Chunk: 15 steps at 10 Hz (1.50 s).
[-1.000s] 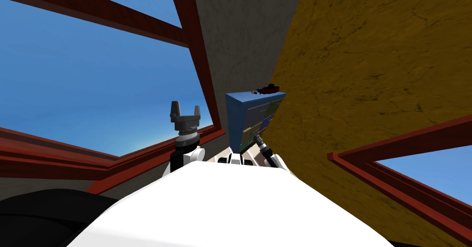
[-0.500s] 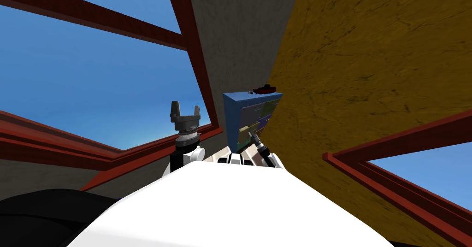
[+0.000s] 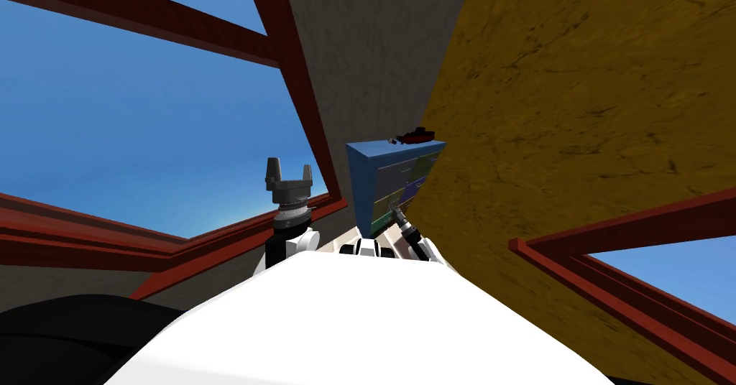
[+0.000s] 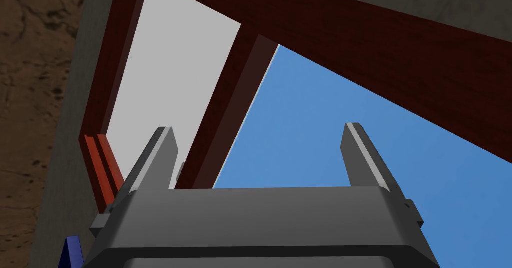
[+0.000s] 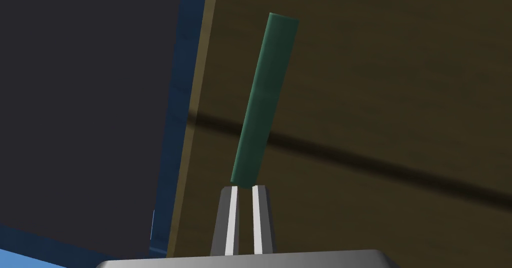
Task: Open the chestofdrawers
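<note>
The chest of drawers (image 3: 368,179) is a blue box with drawer fronts of several colours, standing ahead of me against a yellow-brown wall. My right gripper (image 3: 394,212) reaches to its front. In the right wrist view a green bar handle (image 5: 264,100) lies on an olive-brown drawer front (image 5: 390,80); my right gripper (image 5: 243,192) is shut, its fingertips right at the handle's near end. A dark grey front (image 5: 85,105) and the blue frame (image 5: 176,120) lie beside that drawer. My left gripper (image 3: 289,171) is raised off to the left, open and empty (image 4: 260,150).
A small red object (image 3: 417,136) lies on top of the chest. The yellow-brown wall (image 3: 589,100) runs close along my right. A large window with a dark red frame (image 3: 305,100) takes up the left, with a grey wall strip (image 3: 374,57) between it and the chest.
The head view has shifted slightly, so the chest sits a little further left and higher. The left arm holds the same pose; the right arm has moved a little.
</note>
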Motion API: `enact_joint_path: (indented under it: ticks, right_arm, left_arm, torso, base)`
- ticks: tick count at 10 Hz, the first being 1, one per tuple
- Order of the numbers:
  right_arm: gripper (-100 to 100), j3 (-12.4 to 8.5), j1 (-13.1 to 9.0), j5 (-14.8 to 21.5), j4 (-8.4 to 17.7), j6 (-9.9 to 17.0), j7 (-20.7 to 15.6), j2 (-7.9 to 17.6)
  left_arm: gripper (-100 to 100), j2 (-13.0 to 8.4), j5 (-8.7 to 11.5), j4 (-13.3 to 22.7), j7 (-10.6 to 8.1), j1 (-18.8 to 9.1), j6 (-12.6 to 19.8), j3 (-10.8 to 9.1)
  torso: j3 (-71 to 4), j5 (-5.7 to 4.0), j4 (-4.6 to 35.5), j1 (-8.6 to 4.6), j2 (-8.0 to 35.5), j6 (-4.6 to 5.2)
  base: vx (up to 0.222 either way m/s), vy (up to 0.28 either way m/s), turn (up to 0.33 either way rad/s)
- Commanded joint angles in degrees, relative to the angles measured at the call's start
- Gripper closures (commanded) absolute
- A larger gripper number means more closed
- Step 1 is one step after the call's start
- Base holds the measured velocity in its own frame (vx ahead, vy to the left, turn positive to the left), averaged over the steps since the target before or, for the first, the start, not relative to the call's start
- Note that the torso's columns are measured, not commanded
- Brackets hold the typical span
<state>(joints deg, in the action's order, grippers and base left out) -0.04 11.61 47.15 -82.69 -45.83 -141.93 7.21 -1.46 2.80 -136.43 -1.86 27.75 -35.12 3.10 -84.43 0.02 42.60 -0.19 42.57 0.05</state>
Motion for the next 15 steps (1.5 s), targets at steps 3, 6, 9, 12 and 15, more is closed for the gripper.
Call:
enact_joint_path:
  ticks: [3, 6, 9, 12, 15]
  right_arm:
    - [100, -0.06, -0.73, -0.05, -2.13, 0.15, 2.05, 1.70]
    - [100, 0.16, 0.27, 0.00, -2.21, -0.03, 2.41, 2.27]
    - [-100, 0.07, -0.96, 0.53, -3.73, 2.88, 6.14, 4.66]
    - [-100, -0.16, -2.73, 0.88, -5.38, 5.47, 9.80, 6.96]
    - [-100, -0.39, -4.50, 1.24, -7.03, 8.05, 13.46, 9.25]
  left_arm:
    - [0, 0.00, 0.00, 0.01, 0.00, -0.02, 0.01, 0.00]
    - [0, 0.00, 0.00, 0.00, 0.00, -0.01, 0.00, 0.00]
    - [0, 0.00, 0.00, 0.01, 0.00, -0.02, 0.01, 0.00]
    - [0, 0.01, 0.00, 0.00, 0.00, 0.00, 0.00, 0.01]
    - [0, 0.01, 0.00, 0.00, 0.00, -0.01, 0.00, 0.01]
  torso:
    - [0.18, 0.08, 0.15, 0.14, 0.31, 0.02]
    - [-0.04, 0.14, 0.01, 0.35, 0.00, -0.04]
    - [0.04, 0.11, -0.02, 0.41, 0.02, -0.04]
    - [-0.28, 0.03, -0.34, 0.33, -0.50, -0.10]
    - [-0.05, 0.03, -0.14, 0.15, -0.12, -0.01]
  base:
    - [-0.173, -0.085, -0.033]
    - [-0.114, -0.071, -0.030]
    - [-0.120, -0.046, 0.014]
    - [-0.038, 0.048, 0.025]
    - [-0.053, 0.034, 0.030]
